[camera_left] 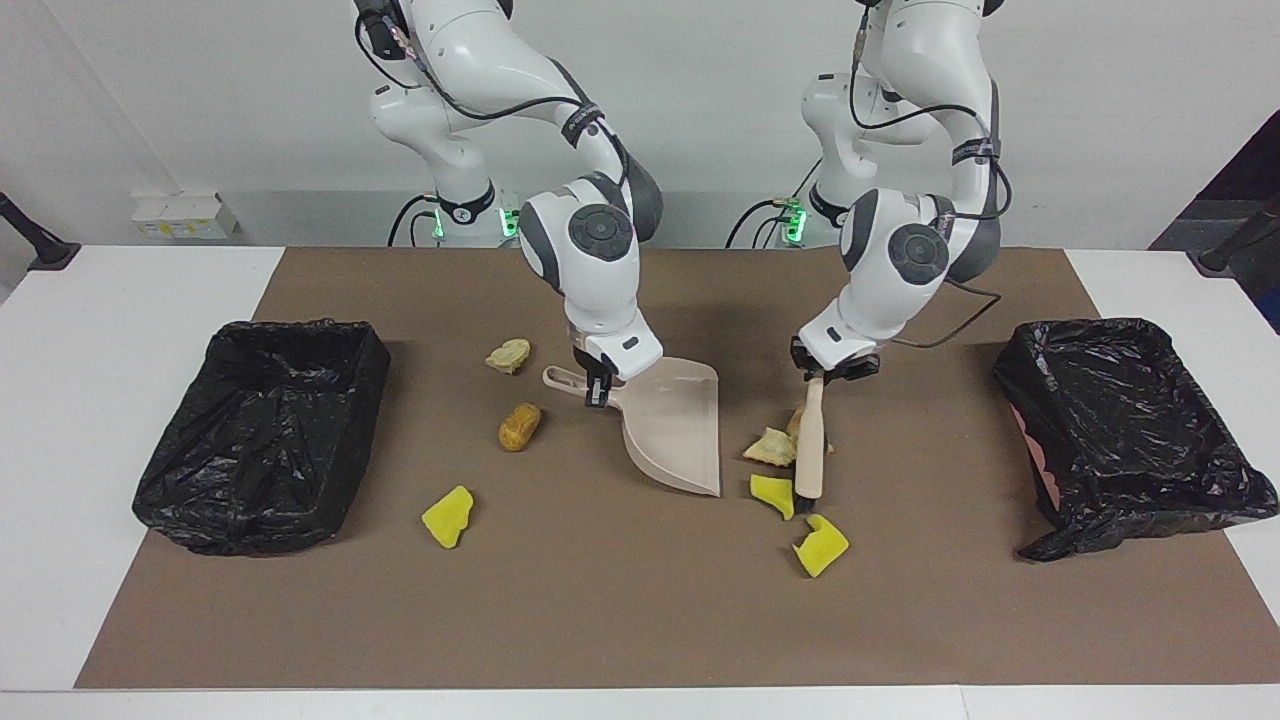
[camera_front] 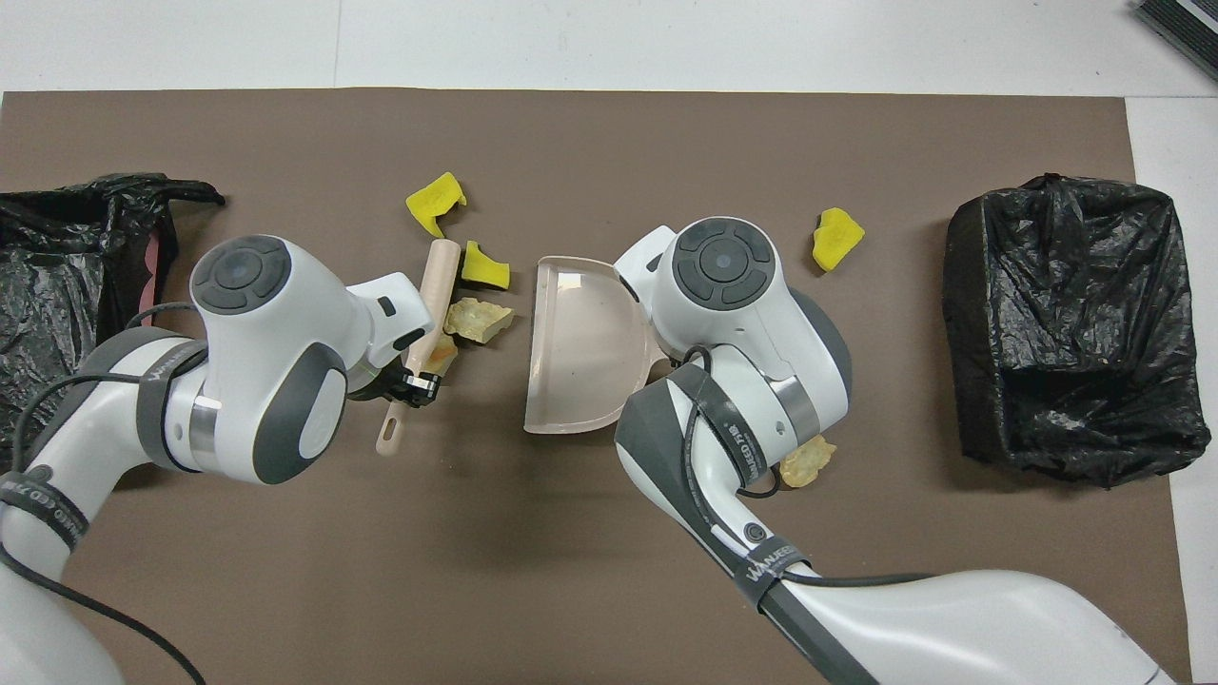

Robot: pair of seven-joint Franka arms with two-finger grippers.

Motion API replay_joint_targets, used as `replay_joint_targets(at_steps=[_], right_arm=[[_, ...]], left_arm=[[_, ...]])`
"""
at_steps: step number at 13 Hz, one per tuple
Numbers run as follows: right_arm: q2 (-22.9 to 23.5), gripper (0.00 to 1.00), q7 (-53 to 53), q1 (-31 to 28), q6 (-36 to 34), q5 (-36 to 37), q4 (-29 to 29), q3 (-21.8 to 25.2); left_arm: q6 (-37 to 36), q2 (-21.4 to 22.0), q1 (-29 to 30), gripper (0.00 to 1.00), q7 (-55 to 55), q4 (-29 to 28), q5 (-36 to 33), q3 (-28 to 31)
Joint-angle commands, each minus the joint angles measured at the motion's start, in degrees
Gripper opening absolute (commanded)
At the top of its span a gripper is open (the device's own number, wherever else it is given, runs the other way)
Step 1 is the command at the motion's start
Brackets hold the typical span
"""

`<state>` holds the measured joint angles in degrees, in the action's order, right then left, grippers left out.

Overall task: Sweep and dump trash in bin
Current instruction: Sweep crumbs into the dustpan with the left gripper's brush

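trash: your scraps (camera_left: 772,446) are bunched between brush (camera_left: 809,450) and dustpan (camera_left: 672,427) mid-counter, brush running lengthwise away from the robots
hands: left hand (camera_left: 826,372) clamps the brush, right hand (camera_left: 596,390) the dustpan handle
views: overhead hides the brown lump (camera_left: 519,426)
surface: brown mat (camera_left: 600,600), white counter (camera_left: 60,400)

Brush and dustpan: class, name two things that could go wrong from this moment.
1. One yellow sponge piece lies past the brush tip, farther from the robots, so the stroke may miss it.
2. The dustpan mouth faces the gathered scraps, but three scraps lie on its handle side, toward the right arm's end, and may be left unswept.
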<state>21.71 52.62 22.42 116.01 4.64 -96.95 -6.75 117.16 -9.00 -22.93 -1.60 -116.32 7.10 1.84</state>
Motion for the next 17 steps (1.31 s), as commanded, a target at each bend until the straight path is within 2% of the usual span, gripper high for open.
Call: replay_joint_targets(at_steps=[1, 4, 8, 10, 11, 14, 17], right_arm=[[-1.41, 0.0, 0.38, -0.1, -0.17, -1.21, -1.58, -0.19], [-1.5, 0.0, 0.03, -0.1, -0.17, -1.21, -1.67, -0.28], [-1.5, 0.0, -0.15, -0.1, -0.17, -1.21, -1.67, -0.28], [-1.58, 0.0, -1.37, 0.25, -0.17, -1.21, -1.75, -0.19], [-1.58, 0.0, -1.64, 0.69, -0.17, -1.21, -1.84, -0.19], [-1.58, 0.0, -1.64, 0.6, -0.26, -1.21, -1.93, -0.19], [-1.67, 0.0, -1.55, 0.6, -0.34, -1.21, -1.93, -0.19]], left_arm=[[-2.01, 0.56, -0.37, 0.0, -1.92, 2.05, 1.25, 1.06], [-8.76, -1.27, 4.01, 0.0, -2.62, 10.03, 2.3, 1.33], [-3.71, -0.93, 6.93, 0.0, -0.87, 4.71, 2.13, 1.5], [2.52, -1.2, 6.05, 0.0, -0.43, 0.68, 2.21, 1.07], [2.81, -0.59, 4.05, 0.0, -0.43, -0.91, 2.48, 0.98], [2.55, 0.91, -2.63, 0.0, -0.16, -3.47, 5.28, 0.8], [-1.31, 1.44, -7.21, 0.0, -0.51, -2.6, 10.37, 0.8]])
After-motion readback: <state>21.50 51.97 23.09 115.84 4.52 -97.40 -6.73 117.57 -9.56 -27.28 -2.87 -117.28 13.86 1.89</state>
